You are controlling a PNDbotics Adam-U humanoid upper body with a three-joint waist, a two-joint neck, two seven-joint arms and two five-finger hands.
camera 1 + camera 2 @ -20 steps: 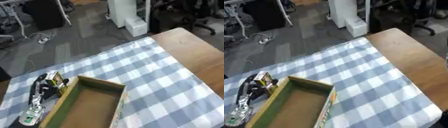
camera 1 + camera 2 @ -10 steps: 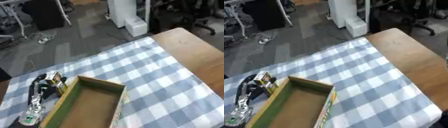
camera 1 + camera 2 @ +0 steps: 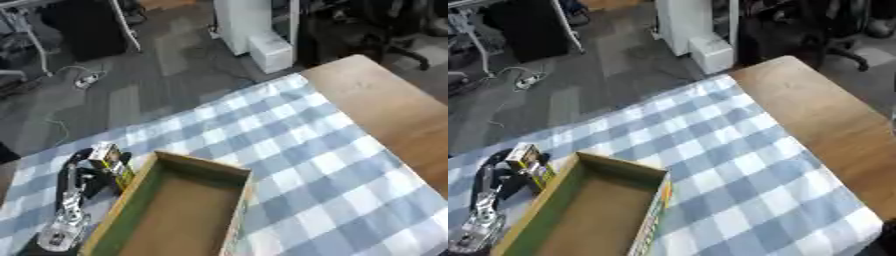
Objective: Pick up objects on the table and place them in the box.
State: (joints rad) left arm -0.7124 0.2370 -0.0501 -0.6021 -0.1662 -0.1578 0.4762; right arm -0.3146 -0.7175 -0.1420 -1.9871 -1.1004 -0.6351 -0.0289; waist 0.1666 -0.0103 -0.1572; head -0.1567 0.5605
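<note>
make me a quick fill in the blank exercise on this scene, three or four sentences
1. The robot's left hand holds a small yellow packet just outside the box's ____ wall.
2. The cardboard box stands open and its inside is ____.
3. The cloth under the box has a blue and white ____ pattern.
4. Beyond the cloth on the right the bare table is made of ____.

Missing words: left; empty; checked; wood

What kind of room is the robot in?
Probably an office or lab: office chairs on grey carpet, cables on the floor, and a checked table with a box for the robot's left hand.
</note>
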